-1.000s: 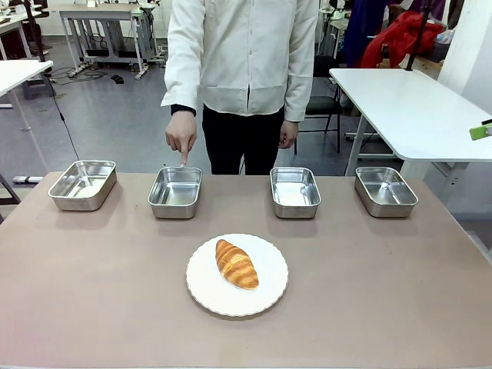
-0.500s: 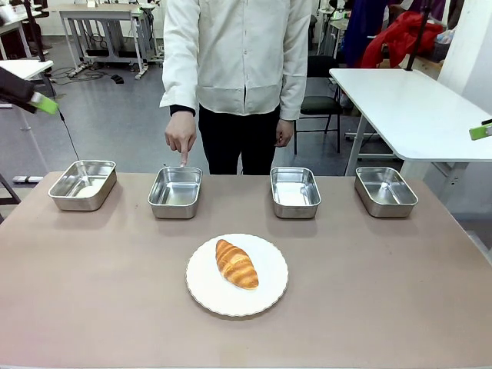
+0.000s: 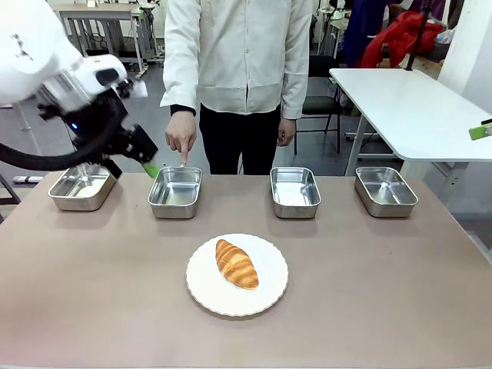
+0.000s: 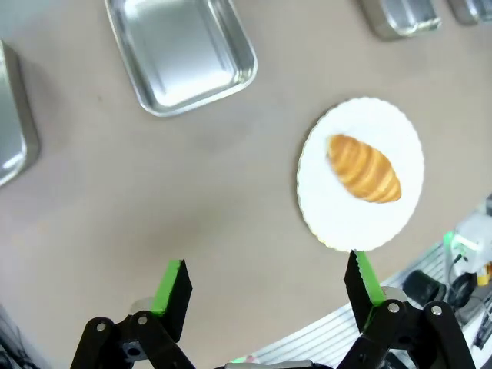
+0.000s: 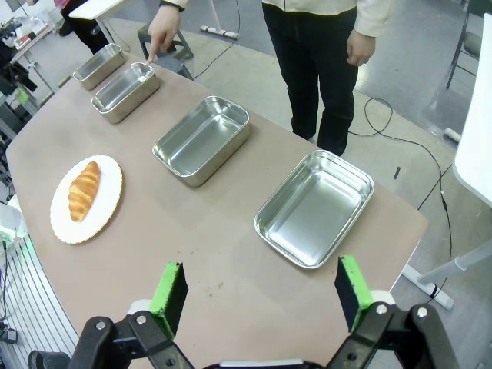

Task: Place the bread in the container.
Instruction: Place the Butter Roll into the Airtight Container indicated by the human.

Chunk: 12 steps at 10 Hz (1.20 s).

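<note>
The white left arm (image 3: 31, 46) hangs above the far-left corner of the bench (image 3: 384, 292), well left of and beyond the round white plate (image 3: 265, 296). Its left pincer (image 4: 268, 283), black with ridged green pads, is spread wide with nothing between the fingers. Its own camera looks straight down on the matte grey-brown bench top, with the plate off to one side.

Four small, shiny, rectangular stainless-steel pans with rounded corners and rolled rims stand in a row beyond the plate. The far-left pan (image 3: 82, 184) sits well to the plate's left. Next comes the container (image 3: 175, 192), beyond the plate and slightly left. A person in a white shirt points the forefinger of one hand (image 3: 181, 137) down at its far rim, touching it or nearly so.

The plate has a finely scalloped edge, crisp in the left wrist view and faint from the front. On its middle lies the bread (image 3: 237, 264), a glossy golden-brown croissant-shaped roll with darker ridged bands. It lies slantwise, apart from every pan.

The third pan (image 3: 295, 192) stands beyond the plate and slightly right, and the fourth pan (image 3: 386, 191) well to its right.

The right wrist view looks along the row from that end, with the fourth pan nearest and the plate far off. The right pincer (image 5: 260, 294) gapes wide there, gripping nothing.
</note>
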Tool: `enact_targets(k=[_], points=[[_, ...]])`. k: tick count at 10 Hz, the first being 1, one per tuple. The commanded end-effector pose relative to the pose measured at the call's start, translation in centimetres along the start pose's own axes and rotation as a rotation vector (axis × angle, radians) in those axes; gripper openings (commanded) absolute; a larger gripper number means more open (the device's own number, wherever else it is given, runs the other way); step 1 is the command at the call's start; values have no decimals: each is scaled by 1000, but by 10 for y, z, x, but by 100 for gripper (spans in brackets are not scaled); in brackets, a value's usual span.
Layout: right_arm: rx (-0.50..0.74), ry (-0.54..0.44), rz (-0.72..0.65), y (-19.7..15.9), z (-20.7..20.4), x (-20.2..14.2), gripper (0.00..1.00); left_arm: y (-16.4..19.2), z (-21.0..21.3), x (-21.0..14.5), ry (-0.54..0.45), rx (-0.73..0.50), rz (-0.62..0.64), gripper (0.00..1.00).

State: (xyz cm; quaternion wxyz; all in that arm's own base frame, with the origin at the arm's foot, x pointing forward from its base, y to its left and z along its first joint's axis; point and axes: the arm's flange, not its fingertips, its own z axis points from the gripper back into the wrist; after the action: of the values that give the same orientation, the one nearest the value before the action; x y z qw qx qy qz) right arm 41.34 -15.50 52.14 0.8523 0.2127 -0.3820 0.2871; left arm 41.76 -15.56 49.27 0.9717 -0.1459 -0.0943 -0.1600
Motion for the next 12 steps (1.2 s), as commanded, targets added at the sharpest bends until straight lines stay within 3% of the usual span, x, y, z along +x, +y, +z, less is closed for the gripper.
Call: enact_targets(k=[1, 5, 6, 8, 12], points=[[6, -24, 9, -2, -1, 1, 100, 7, 20, 0, -51, -7, -22, 100], [6, -24, 9, -2, -1, 1, 100, 4, 13, 3, -30, -9, 1, 100], [6, -24, 9, -2, -1, 1, 100, -14, 6, -1, -41, 17, 96, 100], [6, -24, 9, -2, -1, 1, 100, -68, -8, 2, -35, 84, 151, 100], [6, -24, 9, -2, -1, 1, 100, -141, -78, 8, 27, 125, 348, 100]])
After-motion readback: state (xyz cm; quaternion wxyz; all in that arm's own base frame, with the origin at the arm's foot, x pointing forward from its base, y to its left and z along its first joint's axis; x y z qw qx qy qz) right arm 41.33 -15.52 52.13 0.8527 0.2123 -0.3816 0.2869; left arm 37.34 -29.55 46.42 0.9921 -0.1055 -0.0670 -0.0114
